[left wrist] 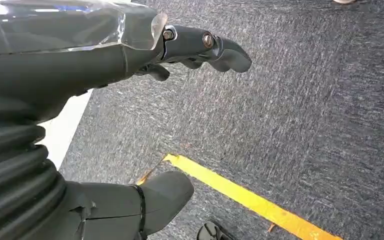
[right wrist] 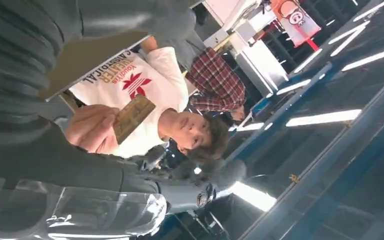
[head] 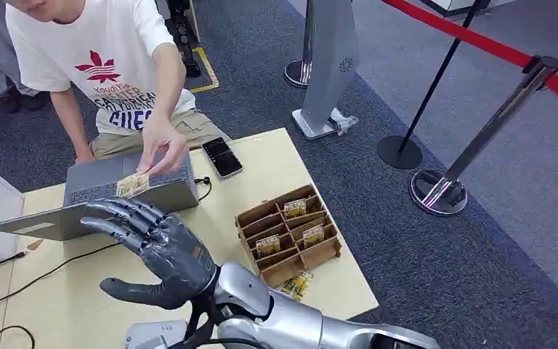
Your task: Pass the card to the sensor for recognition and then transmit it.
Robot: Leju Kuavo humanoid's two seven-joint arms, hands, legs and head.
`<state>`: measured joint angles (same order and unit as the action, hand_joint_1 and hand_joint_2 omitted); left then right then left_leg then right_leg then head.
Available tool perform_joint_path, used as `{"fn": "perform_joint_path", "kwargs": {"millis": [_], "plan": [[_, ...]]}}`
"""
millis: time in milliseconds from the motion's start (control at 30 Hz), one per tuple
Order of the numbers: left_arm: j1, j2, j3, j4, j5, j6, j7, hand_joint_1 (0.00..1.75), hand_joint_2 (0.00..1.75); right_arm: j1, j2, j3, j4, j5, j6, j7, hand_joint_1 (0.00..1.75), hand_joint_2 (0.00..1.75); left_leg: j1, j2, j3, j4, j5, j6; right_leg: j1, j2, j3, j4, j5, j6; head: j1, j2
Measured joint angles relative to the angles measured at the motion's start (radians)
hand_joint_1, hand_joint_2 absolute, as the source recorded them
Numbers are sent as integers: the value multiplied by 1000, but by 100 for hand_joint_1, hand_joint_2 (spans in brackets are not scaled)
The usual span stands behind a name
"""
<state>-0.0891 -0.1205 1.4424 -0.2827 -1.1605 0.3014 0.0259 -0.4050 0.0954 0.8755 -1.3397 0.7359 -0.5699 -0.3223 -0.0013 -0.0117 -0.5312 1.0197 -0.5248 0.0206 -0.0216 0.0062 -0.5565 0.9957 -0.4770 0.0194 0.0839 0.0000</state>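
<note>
Your right hand (head: 161,251) is raised over the tabletop (head: 73,298), fingers spread, holding nothing. Just past its fingertips, a person's hand (head: 161,142) pinches the card (head: 133,184) over the laptop (head: 116,190). Off to the hand's right sits the card box (head: 288,233). Your left hand (left wrist: 130,55) hangs over the floor, fingers loose, empty.

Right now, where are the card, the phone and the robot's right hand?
card (head: 132,184), head view, its middle, in a person's fingers
phone (head: 222,157), head view, screen centre
right hand (head: 161,251), head view, its palm
</note>
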Motion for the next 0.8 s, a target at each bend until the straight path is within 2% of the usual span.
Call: {"fn": "perform_joint_path", "kwargs": {"millis": [33,67,133,200,233,467,800], "plan": [[0,0,0,0,0,0,1,0,175,-4,3,1,5,0,-1,4,54,175,0,0,0,0,0,0,0,0,0,0,0,0,0,0],[0,0,0,0,0,1,2,0,175,-9,5,1,11,1,-2,8,44,175,0,0,0,0,0,0,0,0,0,0,0,0,0,0],[0,0,0,0,0,1,3,0,175,-17,10,2,21,3,-5,15,42,175,0,0,0,0,0,0,0,0,0,0,0,0,0,0],[-1,0,-1,0,1,2,6,0,175,-22,15,2,33,10,-8,21,10,175,0,0,0,0,0,0,0,0,0,0,0,0,0,0],[-1,0,-2,0,1,3,8,0,175,-24,16,2,37,16,-10,24,0,175,0,0,0,0,0,0,0,0,0,0,0,0,0,0],[-4,0,-5,0,13,14,25,0,175,-33,25,2,69,99,-46,59,0,175,0,0,0,0,0,0,0,0,0,0,0,0,0,0],[-7,0,-5,0,37,29,35,0,175,-51,29,3,109,297,-68,139,0,175,0,0,0,0,0,0,0,0,0,0,0,0,0,0]]}}
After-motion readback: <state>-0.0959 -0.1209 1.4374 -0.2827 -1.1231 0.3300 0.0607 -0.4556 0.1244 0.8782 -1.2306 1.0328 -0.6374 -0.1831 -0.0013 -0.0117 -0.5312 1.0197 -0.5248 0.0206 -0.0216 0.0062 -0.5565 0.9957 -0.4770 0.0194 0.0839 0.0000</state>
